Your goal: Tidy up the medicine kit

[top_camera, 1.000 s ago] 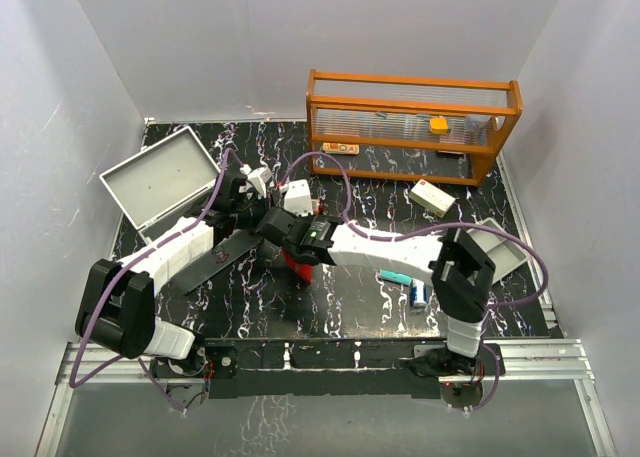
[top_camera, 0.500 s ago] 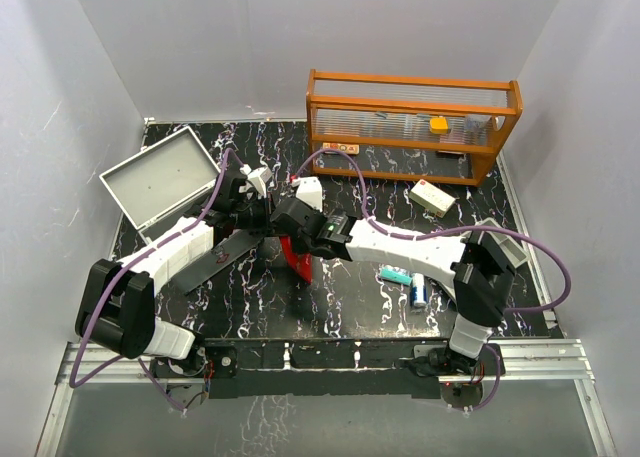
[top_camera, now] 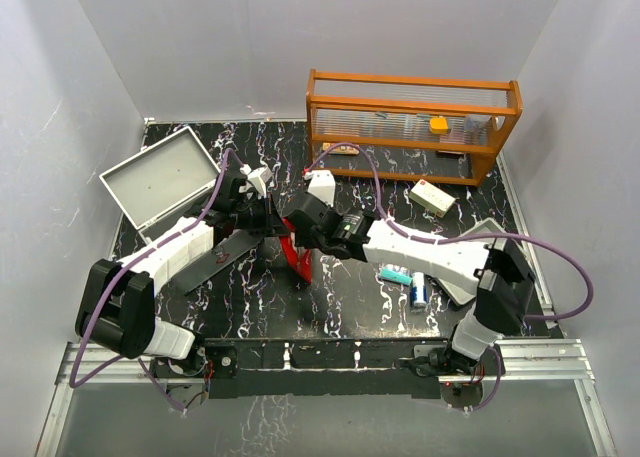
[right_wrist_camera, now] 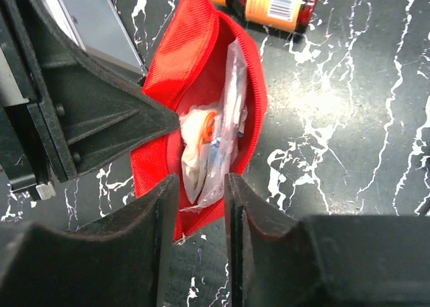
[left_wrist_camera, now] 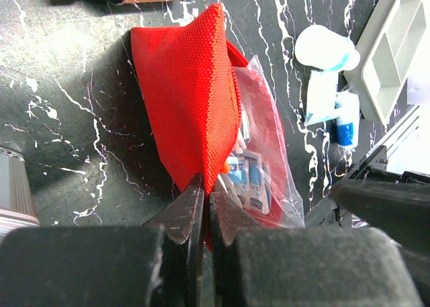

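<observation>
My left jaws pinch the limp red pouch (left_wrist_camera: 188, 99) by its rim, right jaws part open just short of its slippery bag (right_wrist_camera: 218, 146), near the rigid medicine kit (top_camera: 160, 182).

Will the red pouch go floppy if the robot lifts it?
Probably floppy: the red pouch is woven fabric, folding where the left tool pinches it. The clear packet poking out looks slippery and might slide free.

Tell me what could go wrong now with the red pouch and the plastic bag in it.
The left gripper pinches only the edge of the red pouch, so the fabric may slip free and the mouth fall shut. The right gripper stands open just short of the plastic bag; closing on it could catch the pouch rim too. The bottle lying beyond the pouch could be knocked and roll.
</observation>
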